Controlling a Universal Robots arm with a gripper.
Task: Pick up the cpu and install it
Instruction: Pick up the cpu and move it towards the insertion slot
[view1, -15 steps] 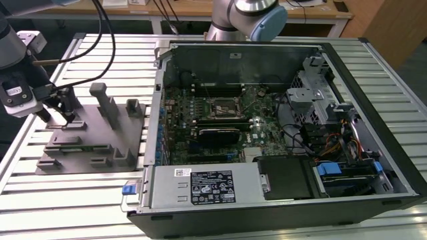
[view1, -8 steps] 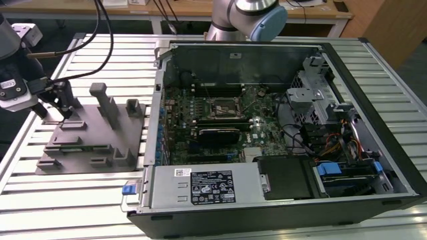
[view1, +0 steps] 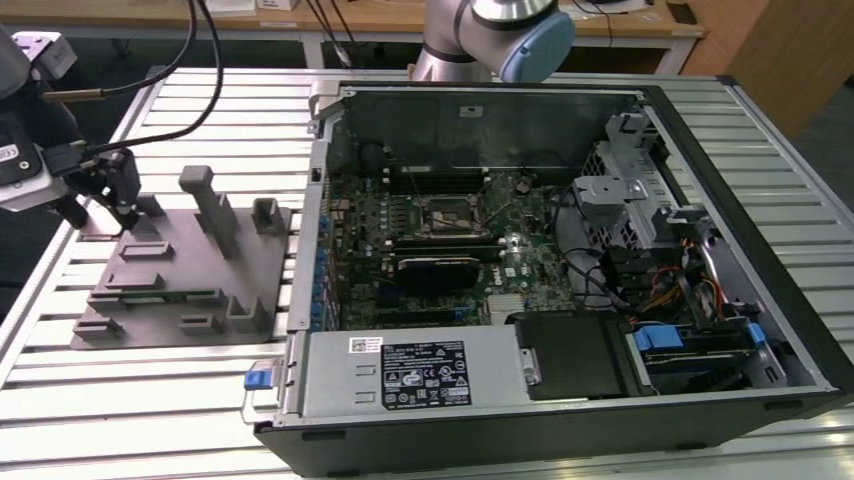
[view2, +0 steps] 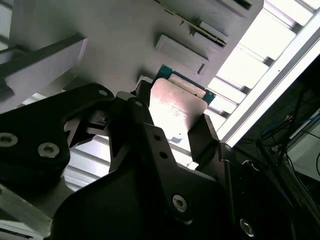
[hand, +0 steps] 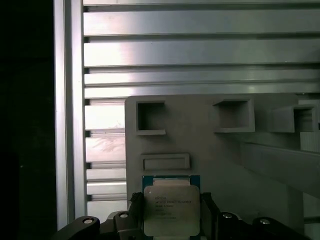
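In both wrist views the cpu (hand: 171, 204) (view2: 176, 102), a flat square chip with a silvery top and a greenish rim, sits between the black fingers of my gripper (hand: 171, 212) (view2: 172, 122). The fingers (hand: 136, 202) press against its two opposite edges. The chip is at the corner of the grey fixture plate (hand: 200, 145), just past a shallow rectangular recess. In the exterior view my gripper (view1: 127, 208) hangs over the far corner of the fixture plate (view1: 187, 275) on the exterior view's left. The black-framed socket (view1: 445, 212) lies on the motherboard inside the open case.
The open computer case (view1: 561, 260) lies on the slatted aluminium table (view1: 147, 400), to the exterior view's right of the fixture. Tall grey posts (view1: 214, 210) rise from the fixture plate near the gripper. Cables, drive bays and a power supply (view1: 400, 370) fill the case.
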